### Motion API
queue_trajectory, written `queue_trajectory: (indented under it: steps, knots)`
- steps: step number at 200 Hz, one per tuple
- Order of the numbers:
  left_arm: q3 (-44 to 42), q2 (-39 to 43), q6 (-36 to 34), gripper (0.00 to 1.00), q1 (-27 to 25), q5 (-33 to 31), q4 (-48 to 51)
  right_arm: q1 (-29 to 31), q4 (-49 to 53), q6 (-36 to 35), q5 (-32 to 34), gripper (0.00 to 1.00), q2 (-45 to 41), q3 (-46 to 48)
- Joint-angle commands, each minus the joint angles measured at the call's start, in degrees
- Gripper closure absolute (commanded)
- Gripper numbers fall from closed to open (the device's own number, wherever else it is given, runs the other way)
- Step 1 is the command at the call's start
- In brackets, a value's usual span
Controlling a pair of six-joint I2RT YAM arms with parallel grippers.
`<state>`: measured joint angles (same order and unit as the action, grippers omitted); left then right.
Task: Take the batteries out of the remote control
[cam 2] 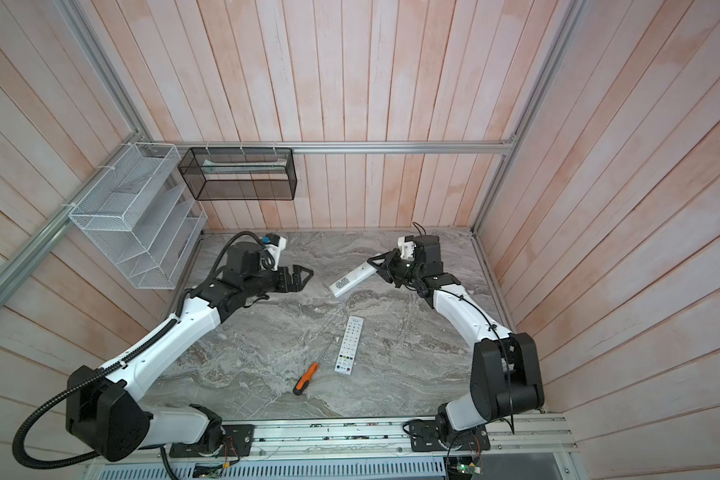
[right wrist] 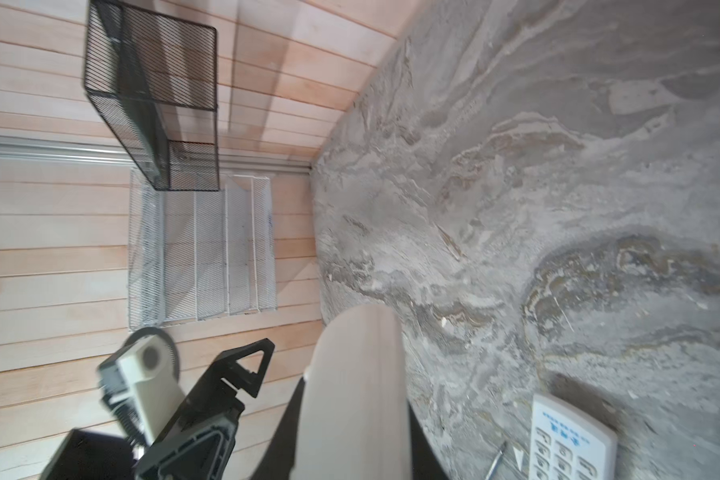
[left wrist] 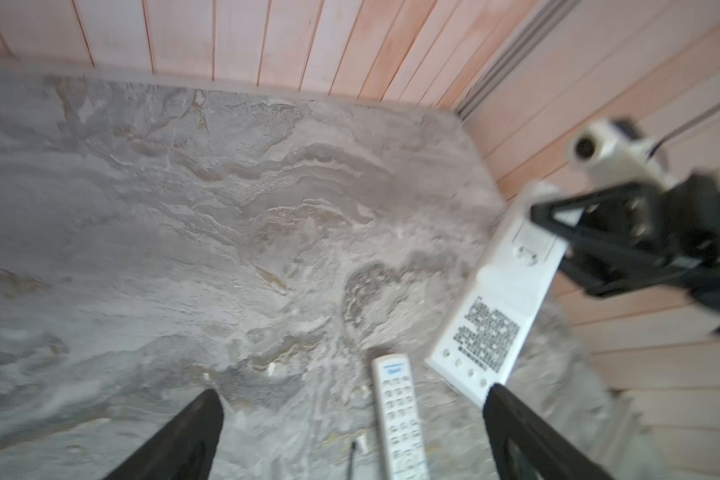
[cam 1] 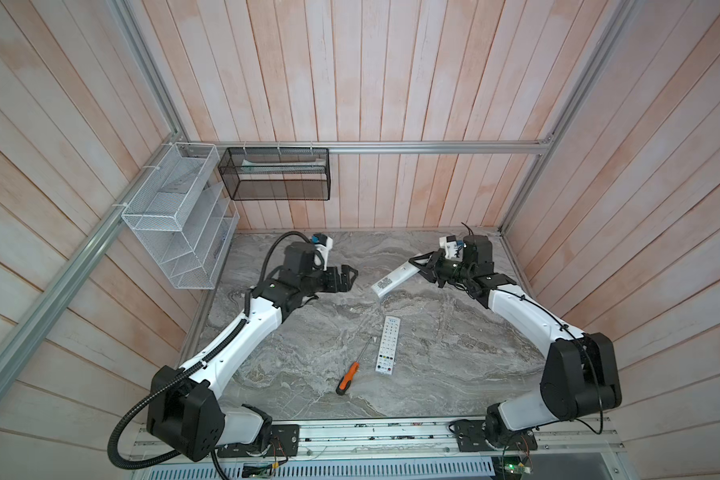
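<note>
— Right gripper [cam 1: 420, 269], reaching in from 2 o'clock: what has it got?

— Its fingers are clamped on one end of a white remote [cam 1: 393, 280], back side up with the printed label showing. The remote slants down toward 8 o'clock. Whether its low end touches the marble-patterned table [cam 1: 454, 353] cannot be told.

— And the left gripper [cam 1: 350, 279]?

— Jaws spread wide, holding nothing. It hovers at 9 o'clock of the white remote, with a gap between them. In the left wrist view its two black fingers [left wrist: 192, 440] frame the scene.

— Where are the batteries?

— They cannot be seen in any view. The left wrist view, though blurred, shows a compartment cover [left wrist: 531, 245] that looks in place on the white remote's back. The right gripper's fingers cross that same end.

— What else is on the table?

— A second remote [cam 1: 387, 345] lies flat near the middle, buttons up, at 6 o'clock of the white remote and well apart from it. An orange-handled screwdriver [cam 1: 347, 379] lies just beside it at 7 o'clock, tip pointing to 1 o'clock.

— And around the edges?

— A white wire basket [cam 1: 175, 216] hangs on the wall at 10 o'clock, a black mesh basket [cam 1: 275, 174] at 11 o'clock. In the right wrist view the white remote, seen edge-on, blocks part of the table.
</note>
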<state>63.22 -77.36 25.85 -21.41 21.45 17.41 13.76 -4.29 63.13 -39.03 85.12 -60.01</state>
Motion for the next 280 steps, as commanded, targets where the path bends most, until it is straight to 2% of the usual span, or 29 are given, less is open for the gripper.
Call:
queue_trajectory:
  steps: [1, 30, 58, 71, 92, 129, 186, 201, 230, 280]
  knots:
    - [-4.37, -0.67, 20.99, 0.00, 2.81, 24.48, -14.32, -0.15, -12.60, 3.47, -0.59, 0.87, -1.95, 0.65]
    - [-5.79, -3.73, 34.65, 0.00, 3.22, 30.70, -28.13, -0.12, -16.13, 3.66, -1.20, 0.87, -3.04, 0.15]
    - [-7.37, -6.63, 48.32, 0.00, 3.22, 32.62, -42.85, -0.14, -17.98, 4.07, 0.49, 0.87, -5.16, 0.49]
    - [-7.60, -7.78, 52.35, 0.00, 2.88, 32.66, -47.60, -0.14, -19.12, 4.93, 0.87, 0.87, -5.73, 0.84]
    - [-6.17, -9.31, 53.59, 0.00, 1.72, 32.39, -48.10, 0.06, -21.67, 6.99, 0.87, 0.87, -6.15, 1.59]
    - [-4.87, -12.91, 58.89, 0.00, -1.18, 31.39, -54.62, 1.04, -23.84, 8.84, 2.53, 0.87, -7.41, 2.18]
    - [0.91, -16.67, 59.20, 0.00, -3.42, 28.48, -55.31, 3.93, -24.72, 9.55, 4.31, 0.87, -8.04, 3.21]
    - [1.19, -17.26, 60.56, 0.04, -3.55, 28.03, -57.04, 4.50, -24.64, 9.22, 5.07, 0.87, -8.46, 3.54]
    - [1.39, -17.30, 60.95, 0.20, -4.06, 27.80, -57.48, 4.79, -24.27, 9.29, 6.73, 0.87, -9.56, 4.64]
    - [0.01, -16.86, 61.18, 0.21, -5.79, 27.70, -57.28, 4.78, -23.97, 9.29, 10.16, 0.87, -11.38, 5.95]
